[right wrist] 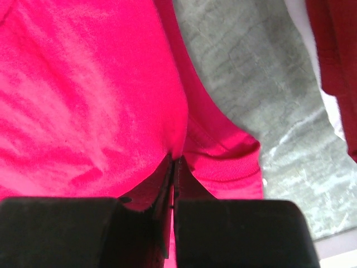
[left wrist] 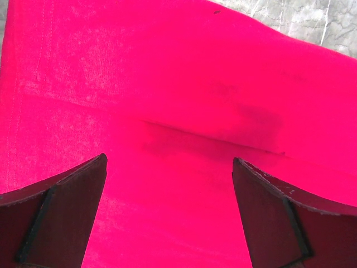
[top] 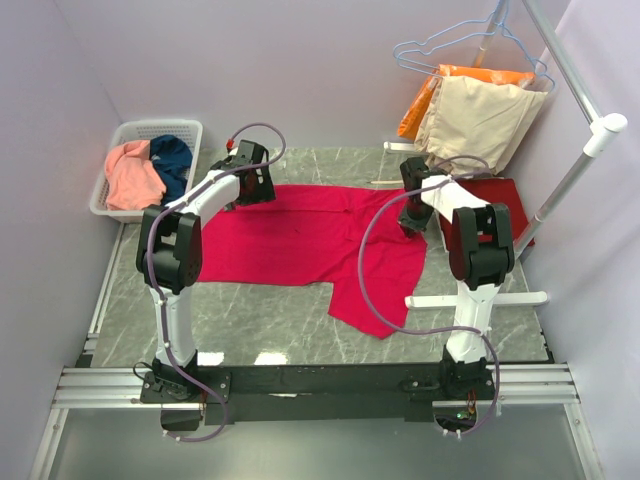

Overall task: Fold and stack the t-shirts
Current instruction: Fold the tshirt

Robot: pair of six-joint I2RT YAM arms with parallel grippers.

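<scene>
A bright crimson-red t-shirt (top: 300,240) lies spread across the middle of the marble table. My left gripper (top: 245,190) hovers over its far left part. In the left wrist view that gripper (left wrist: 170,159) is open wide, with only crimson cloth (left wrist: 178,84) beneath the gap. My right gripper (top: 412,222) is at the shirt's far right edge. In the right wrist view it (right wrist: 174,160) is shut, pinching a raised fold of the crimson t-shirt (right wrist: 83,100) beside a ribbed hem. A darker red t-shirt (top: 500,195) lies at the right, partly hidden behind the right arm.
A white basket (top: 140,130) at the back left holds a salmon-pink t-shirt (top: 130,175) and a dark teal-blue one (top: 172,160). Beige (top: 480,120) and orange (top: 425,105) garments hang on wire hangers from a white rack (top: 590,140) at the back right. Walls close in on both sides.
</scene>
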